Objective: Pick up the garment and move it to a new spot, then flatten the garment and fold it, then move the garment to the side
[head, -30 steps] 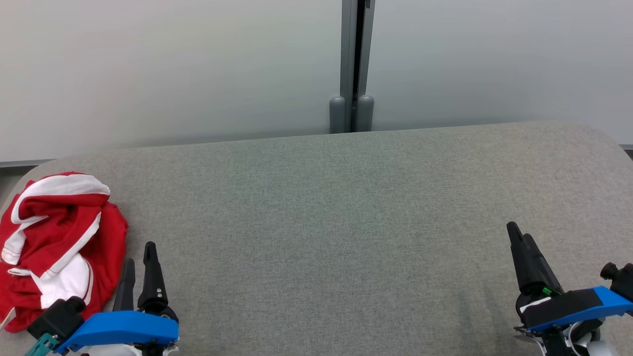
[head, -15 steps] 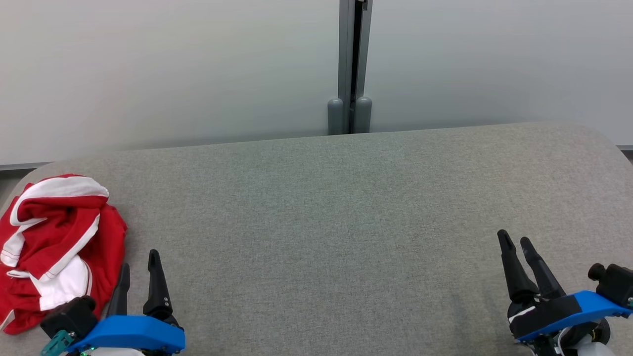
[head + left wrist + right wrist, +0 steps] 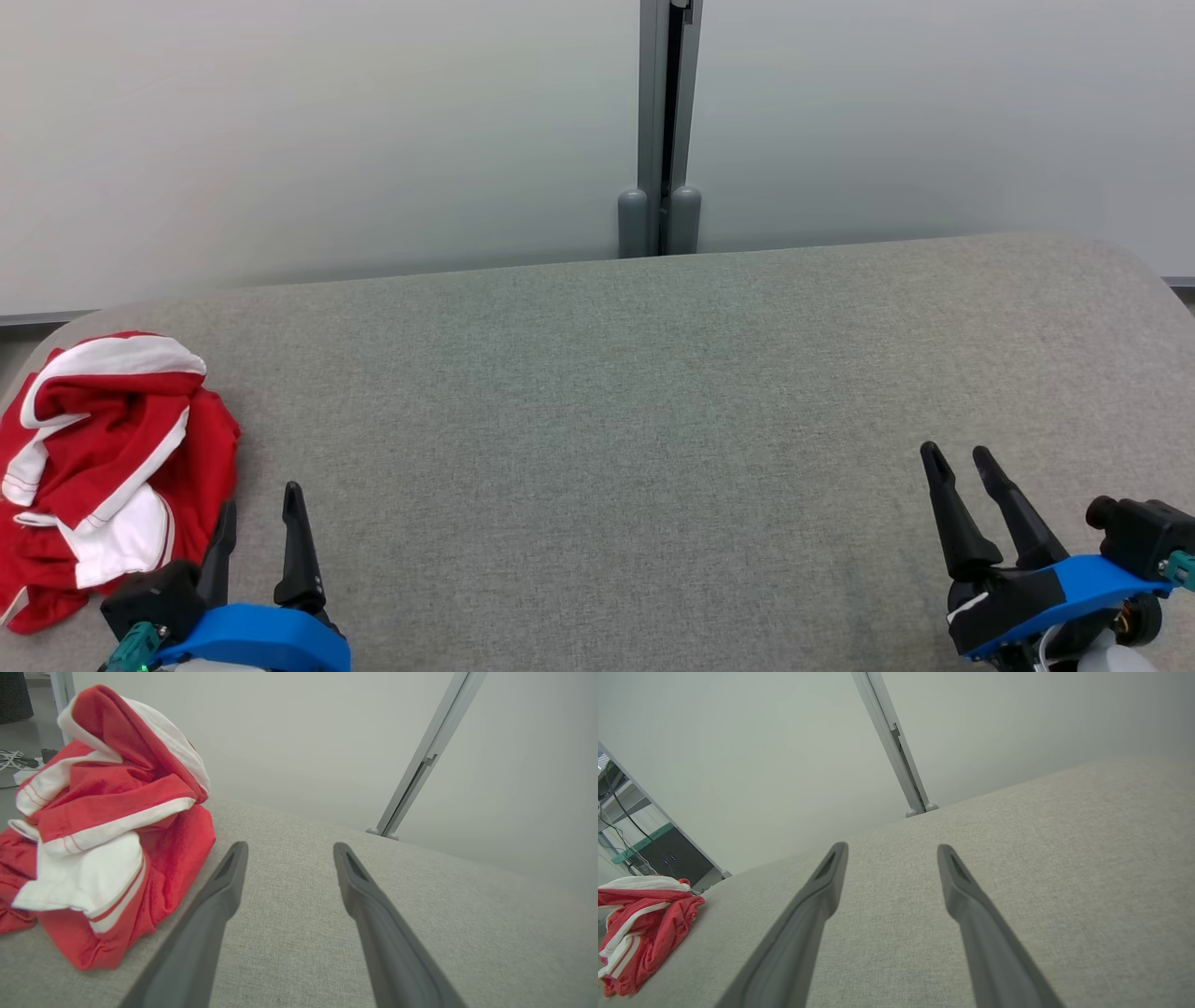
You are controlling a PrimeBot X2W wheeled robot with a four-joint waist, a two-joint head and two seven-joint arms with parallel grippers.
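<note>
The garment [image 3: 103, 467] is a red and white top, crumpled in a heap at the left end of the grey fabric surface [image 3: 635, 420]. It also sits at the upper left of the left wrist view, garment [image 3: 103, 830], and far left in the right wrist view, garment [image 3: 640, 924]. My left gripper [image 3: 260, 509] stands open just right of the heap, apart from it, with nothing between its fingers [image 3: 219, 896]. At the lower right my right gripper [image 3: 957, 457] is open and empty, far from the cloth.
A pale wall with a grey vertical post [image 3: 661, 121] runs behind the surface. The surface has rounded corners at far left and far right. Past its left end are cables [image 3: 14, 760] on the floor and a dark cabinet [image 3: 668, 856].
Both grippers have drawn back toward the bottom of the head view. The right gripper has also shifted left. The garment has not moved.
</note>
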